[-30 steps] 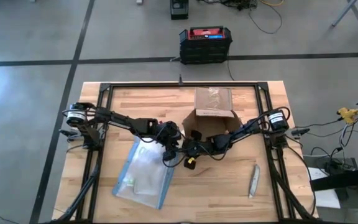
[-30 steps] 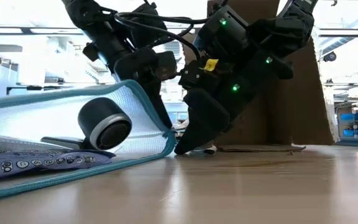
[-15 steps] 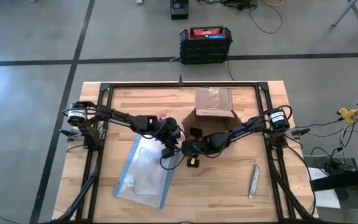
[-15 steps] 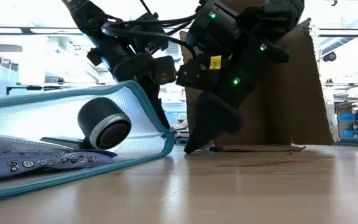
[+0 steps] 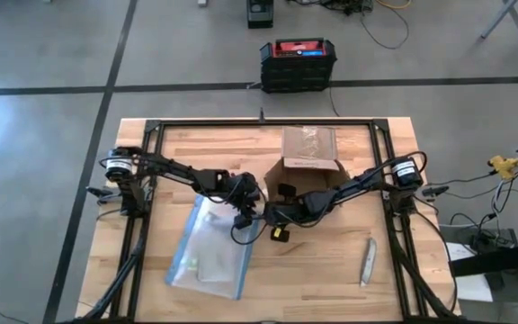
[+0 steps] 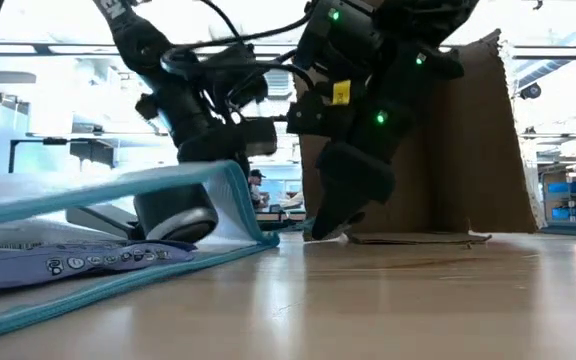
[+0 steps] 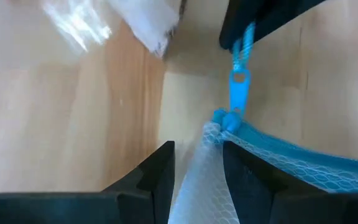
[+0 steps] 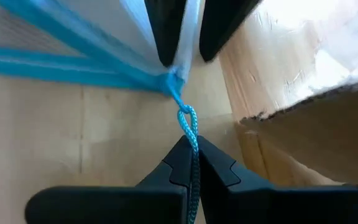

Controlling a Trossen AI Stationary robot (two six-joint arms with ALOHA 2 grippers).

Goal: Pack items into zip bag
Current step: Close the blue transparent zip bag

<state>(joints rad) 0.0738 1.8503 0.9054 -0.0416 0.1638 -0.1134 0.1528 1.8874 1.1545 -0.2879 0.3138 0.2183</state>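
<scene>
Both arms reach inward from the table's side edges and meet near its middle. The left gripper (image 5: 244,209) points down, its fingers (image 7: 157,180) part open around the bag (image 5: 209,252) edge at a corner, with mesh fabric between them. The right gripper (image 5: 266,216) sits just beside it, tip to tip, tilted steeply down, its fingers (image 8: 185,163) closed tight on the zipper cord (image 8: 190,134) that runs from that same corner.
</scene>
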